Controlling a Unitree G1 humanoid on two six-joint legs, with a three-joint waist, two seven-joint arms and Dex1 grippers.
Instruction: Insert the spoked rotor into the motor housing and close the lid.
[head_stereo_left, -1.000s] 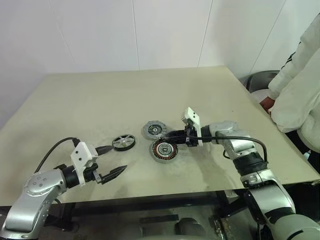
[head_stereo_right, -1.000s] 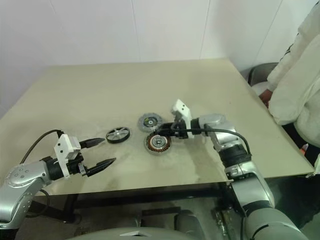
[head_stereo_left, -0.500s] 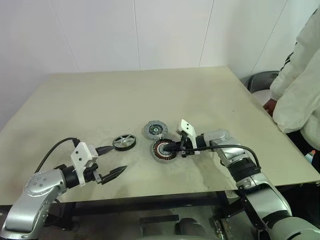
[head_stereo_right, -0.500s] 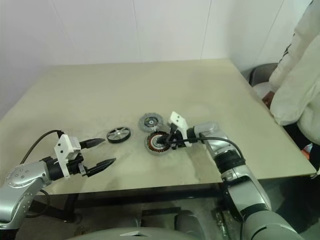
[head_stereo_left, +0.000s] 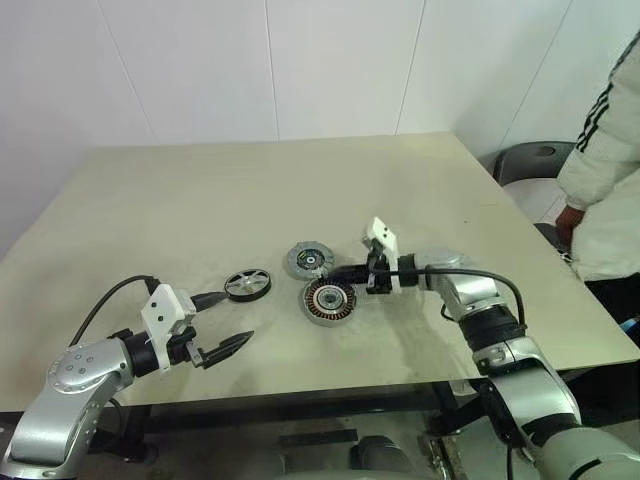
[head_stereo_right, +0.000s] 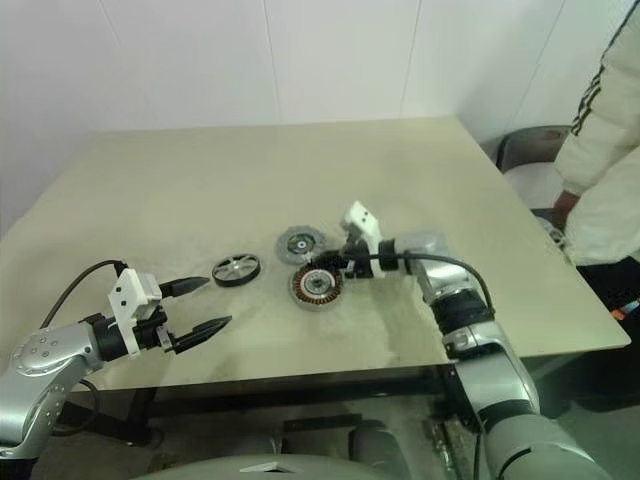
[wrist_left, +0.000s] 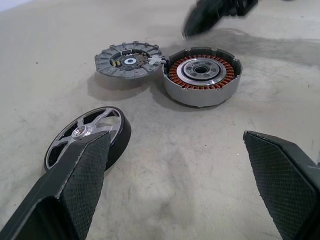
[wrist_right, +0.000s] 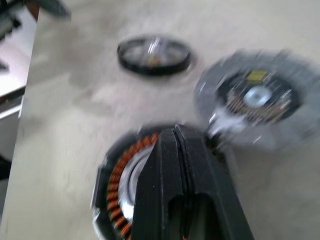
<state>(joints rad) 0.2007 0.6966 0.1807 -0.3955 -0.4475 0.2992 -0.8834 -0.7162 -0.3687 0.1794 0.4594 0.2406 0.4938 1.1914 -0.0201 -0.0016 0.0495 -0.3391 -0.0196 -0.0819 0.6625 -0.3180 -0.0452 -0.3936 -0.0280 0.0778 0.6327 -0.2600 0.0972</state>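
Note:
The motor housing (head_stereo_left: 329, 300), a grey cup with copper windings, lies open at the middle of the table. The grey ribbed lid (head_stereo_left: 309, 260) rests flat just behind it, touching its rim. The spoked rotor (head_stereo_left: 247, 284) lies flat to their left. My right gripper (head_stereo_left: 337, 272) hovers shut and empty over the housing's far edge, its fingers (wrist_right: 175, 150) pressed together above the windings (wrist_right: 125, 185). My left gripper (head_stereo_left: 236, 318) stands open near the front edge, short of the rotor (wrist_left: 87, 137), holding nothing.
A person in a white jacket (head_stereo_left: 605, 190) stands at the table's right side, beside a dark chair (head_stereo_left: 530, 160). The tan table (head_stereo_left: 200, 200) spreads wide behind and left of the parts. Its front edge runs close under my left arm.
My right gripper shut, dipped onto the housing, then rose back above its far edge. The person's hand drew away from the table's right edge. The left arm kept still.

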